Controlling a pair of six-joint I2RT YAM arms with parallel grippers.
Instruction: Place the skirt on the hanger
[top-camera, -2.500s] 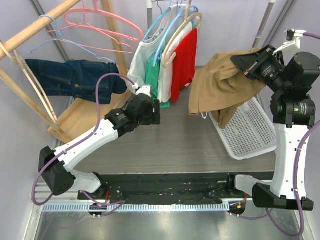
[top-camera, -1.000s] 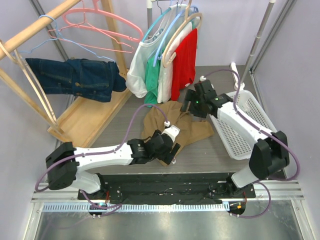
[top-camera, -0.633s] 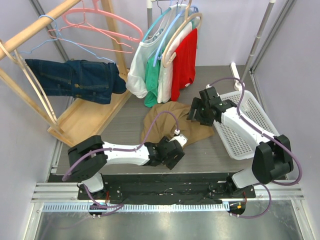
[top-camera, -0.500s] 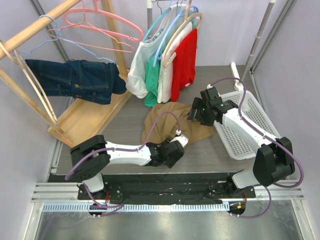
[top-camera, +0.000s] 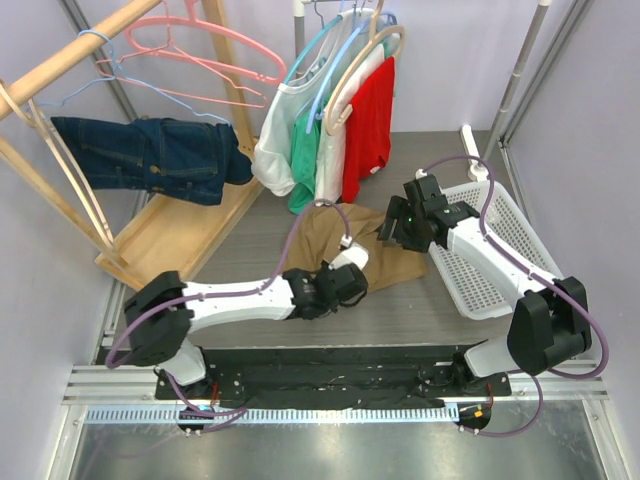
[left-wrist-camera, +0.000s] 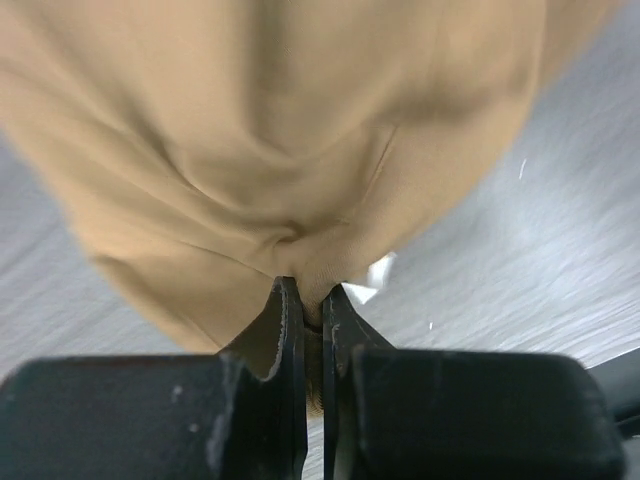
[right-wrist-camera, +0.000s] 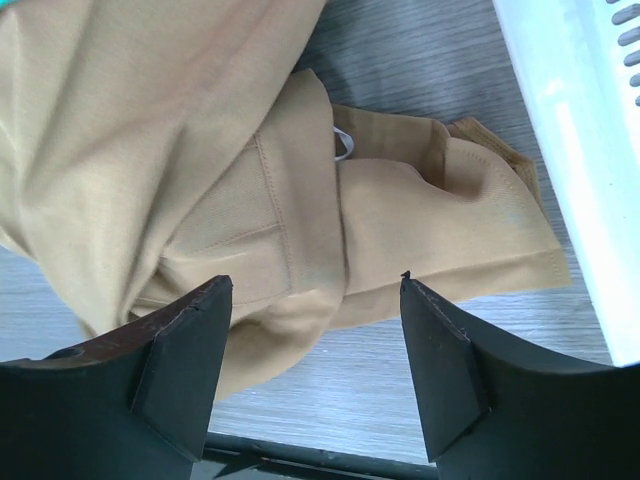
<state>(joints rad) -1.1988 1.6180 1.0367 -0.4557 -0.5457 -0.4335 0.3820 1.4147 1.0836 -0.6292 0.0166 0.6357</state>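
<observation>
The left gripper (left-wrist-camera: 310, 292) has its two black jaws pressed together on a puckered fold at the near edge of the tan fabric skirt (left-wrist-camera: 300, 120), and the cloth fans out wide beyond them. A small white tag shows just right of the pinch. From above, that left gripper (top-camera: 345, 275) lies low over the skirt's near edge, its arm stretching back toward the near-left corner of the grey wood-grain worktop (top-camera: 420, 300).

The right gripper (right-wrist-camera: 310, 285) has its jaws spread wide, hanging above the skirt's folded waistband and seams without closing on anything. From above, it (top-camera: 395, 228) sits over the skirt's right edge.

The skirt (top-camera: 315, 228) lies crumpled on the worktop around its middle. Its right hem corner ends just beside the left rim of the white slotted plastic basket (top-camera: 495, 262), which fills the right side of the worktop. A bare strip of worktop runs between the skirt's near edge and the arm bases. Bare surface also opens to the left, up to the slanted wooden stand base (top-camera: 165, 235). At the far edge, the white, green and red garments (top-camera: 340, 120) hang close above the skirt. The pink hangers (top-camera: 200, 40) hang on the wooden rail at the far-left corner, above the blue denim shorts (top-camera: 150, 155), well apart from the skirt.
</observation>
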